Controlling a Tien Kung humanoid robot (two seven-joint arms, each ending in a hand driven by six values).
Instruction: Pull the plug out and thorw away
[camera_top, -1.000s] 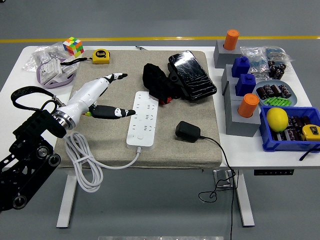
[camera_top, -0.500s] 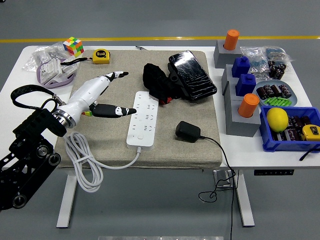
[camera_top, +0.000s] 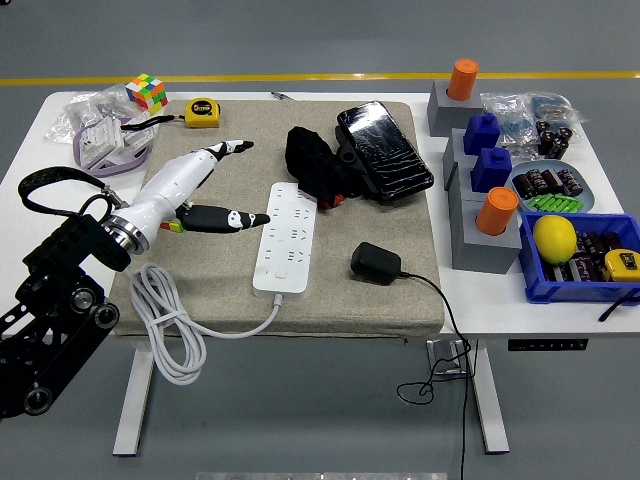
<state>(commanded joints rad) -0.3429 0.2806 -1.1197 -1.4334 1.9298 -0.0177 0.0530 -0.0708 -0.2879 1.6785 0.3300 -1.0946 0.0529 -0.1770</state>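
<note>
One hand only was seen in the shot, the left hand (camera_top: 205, 190), brought in from the 8 o'clock corner on a black arm. Its fingers were spread, nothing was held, and the dark thumb tip was lined up in the shot with the left edge of the white power strip (camera_top: 286, 238); whether it was touching couldn't quite be made out. The strip was laid lengthwise on the grey mat (camera_top: 330, 290), roughly at the picture's centre, and its white cord (camera_top: 165, 320) was coiled off the mat's edge toward 7 o'clock.

The black plug adapter (camera_top: 375, 263) was already found out of the strip, flat on the mat just at 4 o'clock from it, with its black wire (camera_top: 450, 330) trailed over the table's near edge.

Further stuff was spotted too: a black phone-like slab (camera_top: 385, 148) and a black bundle (camera_top: 318, 165) at 12 o'clock on the mat, a yellow tape measure (camera_top: 203, 111) and a colour cube (camera_top: 146, 92) up at 11 o'clock. Over at 3 o'clock, a blue bin (camera_top: 560, 290) with a lemon (camera_top: 554, 238) was parked beside grey blocks (camera_top: 478, 240).
</note>
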